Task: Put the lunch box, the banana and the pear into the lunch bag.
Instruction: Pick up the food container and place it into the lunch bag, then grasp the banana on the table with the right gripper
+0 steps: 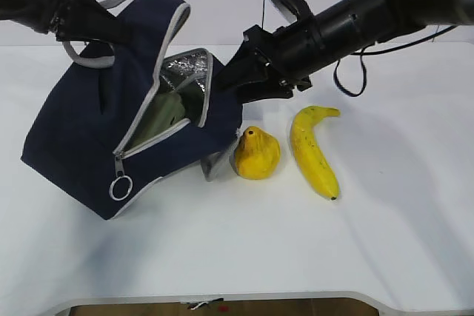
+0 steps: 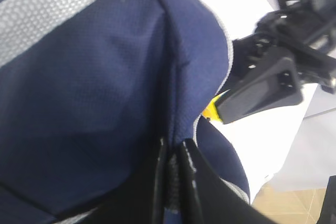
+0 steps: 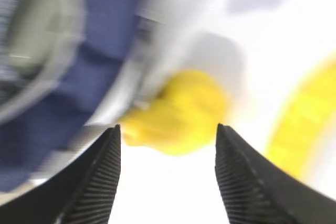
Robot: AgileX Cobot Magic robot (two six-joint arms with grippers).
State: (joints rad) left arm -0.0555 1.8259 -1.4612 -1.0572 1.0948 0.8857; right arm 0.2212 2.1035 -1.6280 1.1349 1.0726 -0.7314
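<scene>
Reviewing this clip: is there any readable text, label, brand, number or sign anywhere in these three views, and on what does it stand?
None can be read in any view.
Navy-blue fabric lunch bag: plain cloth, no print showing.
Curved yellow speckled banana and squat yellow pear: no sticker visible.
Pale sage-green lunch box lid inside the bag: no marking visible.
Right wrist view is motion-blurred; nothing there could be read anyway.

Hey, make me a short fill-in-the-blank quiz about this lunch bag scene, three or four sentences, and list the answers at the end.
1. The green-lidded lunch box lies ____ the lunch bag.
2. The pear sits on the table between the bag and the ____.
3. The right gripper has its jaws ____, with the pear in view beyond them.
4. The left gripper grips the bag's ____ fabric.

Answers: inside; banana; open; blue
</scene>
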